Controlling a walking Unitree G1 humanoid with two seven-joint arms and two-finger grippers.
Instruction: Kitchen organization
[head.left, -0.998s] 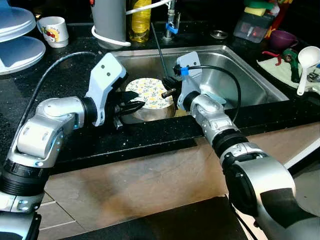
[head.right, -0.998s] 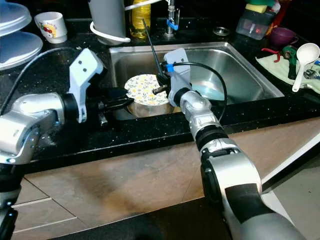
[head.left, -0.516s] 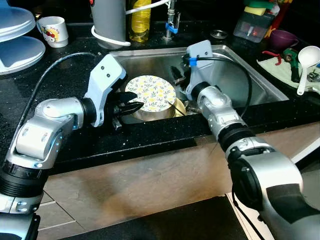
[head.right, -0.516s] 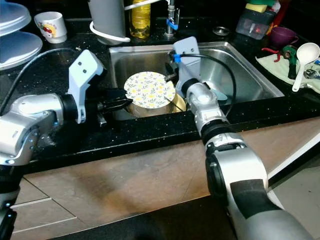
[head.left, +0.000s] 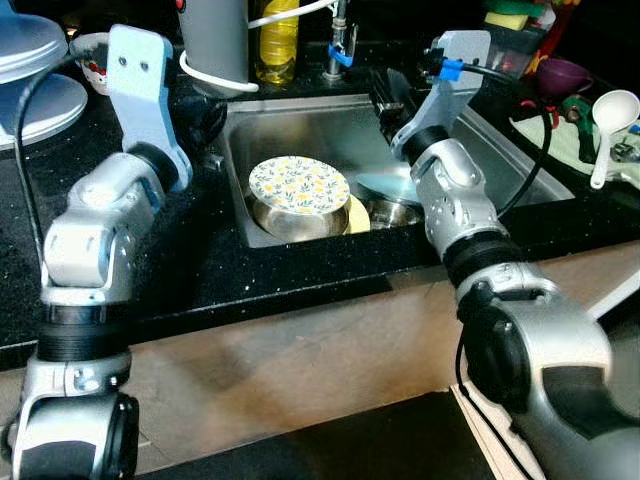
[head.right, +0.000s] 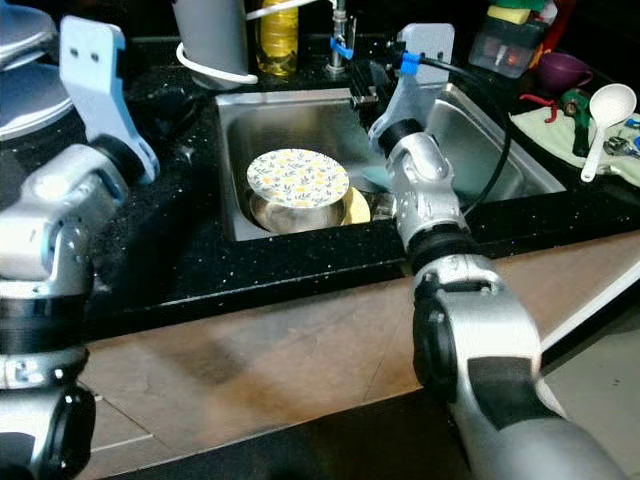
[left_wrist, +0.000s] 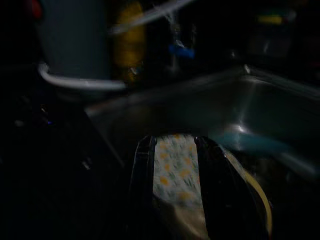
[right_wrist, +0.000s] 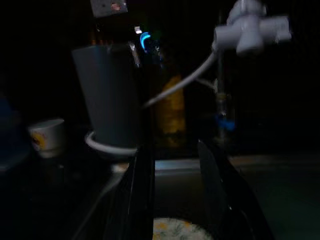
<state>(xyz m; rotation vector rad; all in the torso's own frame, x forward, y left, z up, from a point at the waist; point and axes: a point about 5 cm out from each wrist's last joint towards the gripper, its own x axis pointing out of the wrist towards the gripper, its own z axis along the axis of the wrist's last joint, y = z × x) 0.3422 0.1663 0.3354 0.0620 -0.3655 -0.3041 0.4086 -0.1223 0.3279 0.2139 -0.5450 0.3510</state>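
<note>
A rectangular steel sink (head.left: 500, 160) is set into a black speckled counter (head.left: 200, 270). In the sink, toward its left front, stands a round steel pot (head.left: 290, 218) with a flat round plate (head.left: 299, 184) lying on top of it; the plate is white with a small yellow and green flower print. Just right of the pot a yellow rim (head.left: 358, 213) shows, then a small steel bowl (head.left: 393, 211) and a pale blue plate (head.left: 385, 184) leaning in the sink's middle.

Behind the sink stand a grey cylinder (head.left: 216, 40) ringed at its foot by a white cord (head.left: 215, 80), a yellow bottle (head.left: 279, 40) and the tap (head.left: 340, 55). Far left of the sink are a white printed mug (head.left: 88, 62), partly hidden by the left arm, and stacked pale blue plates (head.left: 35, 60). To the right of the sink lie a white ladle (head.left: 612, 125) on a pale cloth (head.left: 560, 135), a purple cup (head.left: 562, 75) and a dark box (head.left: 505, 50) with a yellow-green sponge (head.left: 512, 15) on top.

The left gripper (left_wrist: 172, 190) is above the counter at the sink's left rim, pointing toward the flowered plate; its fingers (left_wrist: 142, 180) are slightly apart and hold nothing. The right gripper (head.left: 385, 92) is raised above the back of the sink, near the tap; its fingers (right_wrist: 142, 190) are a narrow gap apart, holding and touching nothing.
</note>
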